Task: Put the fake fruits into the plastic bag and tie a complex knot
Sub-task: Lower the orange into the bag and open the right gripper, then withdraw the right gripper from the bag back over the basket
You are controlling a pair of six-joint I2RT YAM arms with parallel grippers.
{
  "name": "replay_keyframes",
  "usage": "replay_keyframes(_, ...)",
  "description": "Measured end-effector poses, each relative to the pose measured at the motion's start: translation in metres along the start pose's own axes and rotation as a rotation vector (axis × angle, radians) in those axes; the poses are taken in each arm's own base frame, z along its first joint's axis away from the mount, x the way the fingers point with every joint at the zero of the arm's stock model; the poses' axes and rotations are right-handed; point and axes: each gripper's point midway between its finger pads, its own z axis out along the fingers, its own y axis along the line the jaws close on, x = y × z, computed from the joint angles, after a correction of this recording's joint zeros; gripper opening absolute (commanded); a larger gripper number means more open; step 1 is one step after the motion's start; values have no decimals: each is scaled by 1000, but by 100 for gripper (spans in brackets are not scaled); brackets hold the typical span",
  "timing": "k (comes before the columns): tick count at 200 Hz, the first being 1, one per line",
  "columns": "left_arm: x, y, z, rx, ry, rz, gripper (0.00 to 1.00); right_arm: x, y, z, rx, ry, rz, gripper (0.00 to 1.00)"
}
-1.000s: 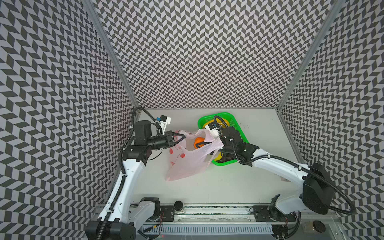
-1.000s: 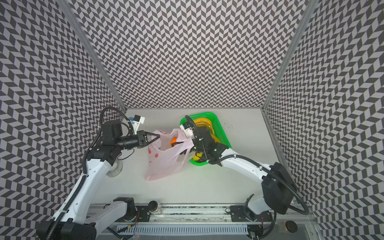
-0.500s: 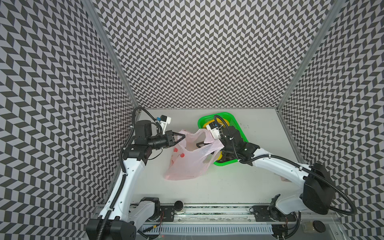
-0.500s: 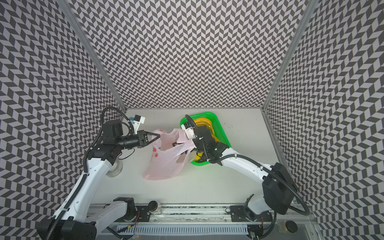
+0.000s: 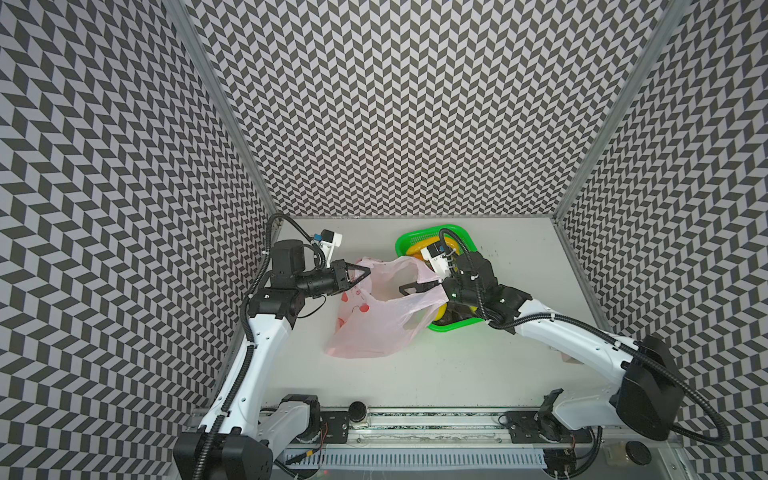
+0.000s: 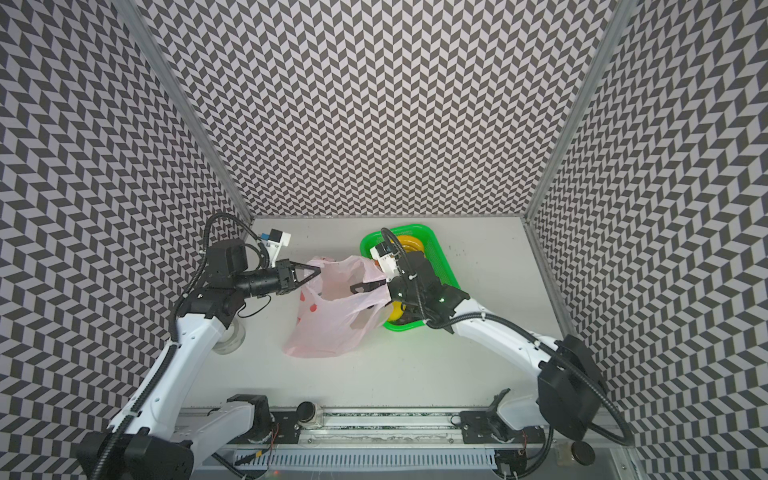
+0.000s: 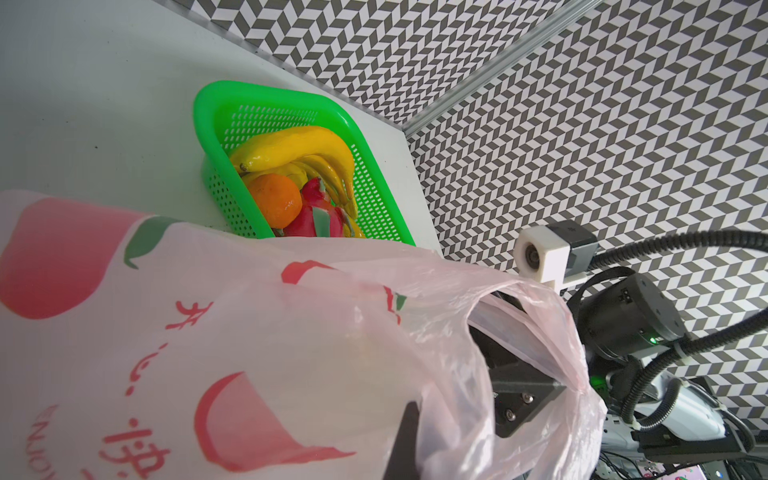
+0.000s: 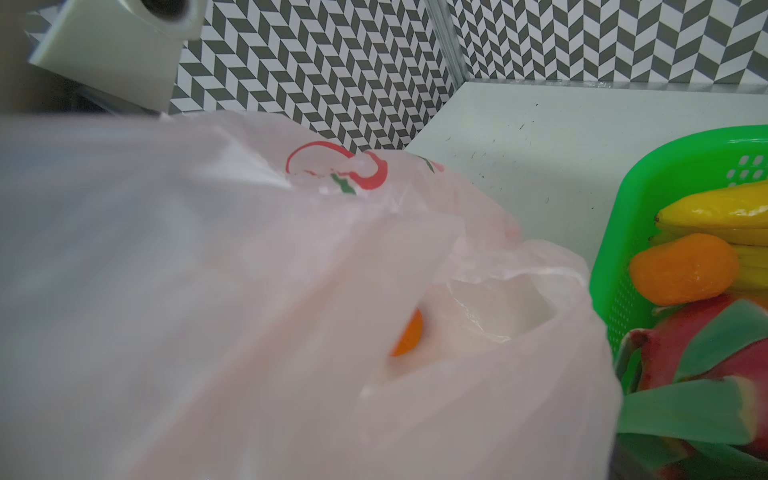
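The pale-pink plastic bag [image 5: 374, 328] [image 6: 332, 328] sags on the table with its mouth held wide. My left gripper [image 5: 368, 272] [image 6: 320, 271] is shut on the mouth's left rim. My right gripper [image 5: 409, 279] [image 6: 361, 279] reaches into the mouth from the right, open and holding nothing, with one finger under the film. An orange [image 8: 409, 338] shows inside the bag through a gap. Bananas [image 7: 299, 145] [image 8: 715, 212], another orange [image 7: 276, 199] [image 8: 681, 270] and a dragon fruit [image 7: 320, 216] [image 8: 706, 357] lie in the green basket [image 5: 453, 228] [image 7: 216, 95]. No knot is in view.
The basket [image 6: 415, 227] stands right behind the bag, under my right wrist, with a yellow fruit [image 6: 397, 311] at its near end. A clear round container [image 6: 230, 336] sits under my left arm. Patterned walls close in the left, back and right sides.
The orange held between my right fingers over the bag mouth has dropped into the bag, and the right gripper has opened. My left gripper has kept its hold and place.
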Motion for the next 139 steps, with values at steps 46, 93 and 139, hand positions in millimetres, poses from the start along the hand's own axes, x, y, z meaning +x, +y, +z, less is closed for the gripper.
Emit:
replay_keyframes(46,-1,11,8,7,4,-40,0,14,-16,-23,-9,26,-1,99)
replay_keyframes(93,-6,13,11,12,-3,-48,0,18,-16,-55,-33,26,-38,99)
replay_keyframes(139,-11,16,11,11,-15,-54,0,12,-35,-87,29,-8,-25,99)
